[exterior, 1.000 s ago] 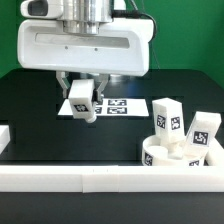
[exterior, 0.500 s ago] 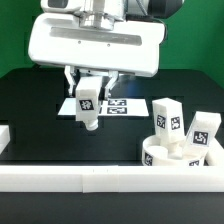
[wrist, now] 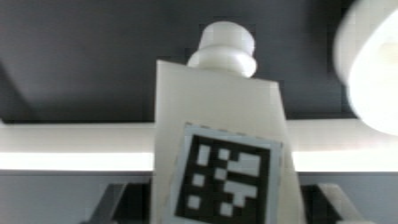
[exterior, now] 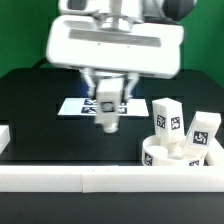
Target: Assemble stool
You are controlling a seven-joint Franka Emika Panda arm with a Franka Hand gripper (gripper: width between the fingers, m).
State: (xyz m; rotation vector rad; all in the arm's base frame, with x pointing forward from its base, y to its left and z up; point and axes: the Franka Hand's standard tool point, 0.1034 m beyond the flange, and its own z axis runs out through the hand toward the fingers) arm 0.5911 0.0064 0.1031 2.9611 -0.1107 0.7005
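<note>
Gripper point(exterior: 107, 104) clamped on one stool leg point(exterior: 107, 110), held clear above the black worktop point(exterior: 40, 110), roughly mid-table, just in front of the marker board point(exterior: 76, 106) that lies toward the far edge. Leg hangs near upright, tag facing the exterior camera, lower end pointing down and not touching the surface. Wrist view: same leg point(wrist: 221, 140) fills the frame between the fingers point(wrist: 121, 200), tag point(wrist: 231, 175) sharp, rounded peg point(wrist: 226, 50) at the free end pointing away from the camera toward the tabletop. Seat disc point(exterior: 175, 155) sits at the near corner on the exterior view's right, tight against the long white border bar point(exterior: 60, 178) along the near edge. Two more legs point(exterior: 164, 116) point(exterior: 203, 128) standing on or right behind the disc, tags visible, the right one tilted; exact contact not resolvable. Curved white edge in the wrist view point(wrist: 370, 70), probably the seat, blurred. Another border bar end point(exterior: 4, 138) at the edge on the exterior view's left.
</note>
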